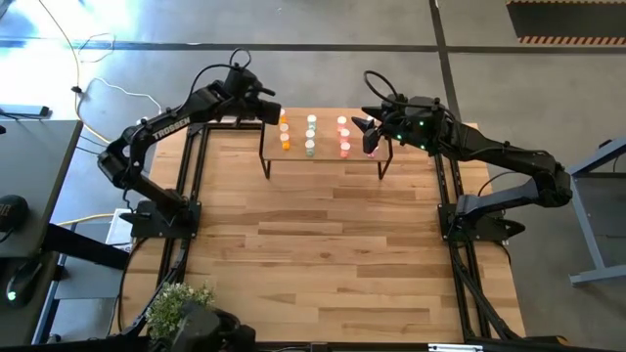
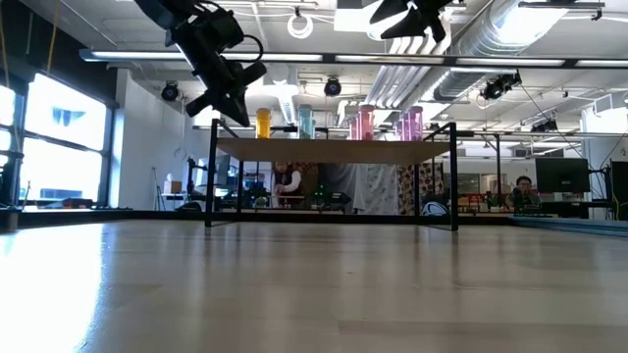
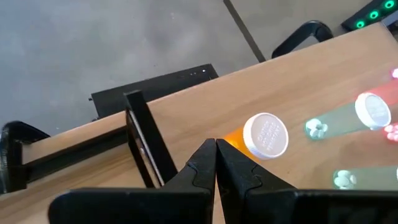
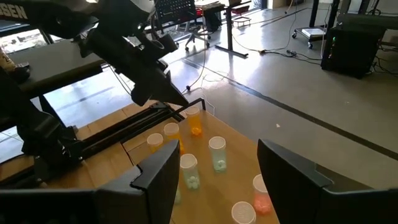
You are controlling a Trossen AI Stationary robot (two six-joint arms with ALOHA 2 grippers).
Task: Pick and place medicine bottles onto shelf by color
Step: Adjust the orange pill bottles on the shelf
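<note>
Your left claw is pinched shut on nothing, hanging just above the shelf's left end, beside the orange bottles. One white-capped orange bottle stands right in front of the closed tips. The bottles already sit on the shelf in colour columns: orange at the left, pale green in the middle, salmon-red next, pink nearest the right claw. No bottles show on the desk.

So this looks like a withdrawal after a placement. Lift your left claw straight up before you swing it away; a sideways sweep at this height could clip the cap in front of it and topple the orange row.

Your right claw stands half open and empty over the shelf's right end, above the pink ones. Raise it clear too, and keep its fingers from dropping between the pink and salmon-red bottles.
</note>
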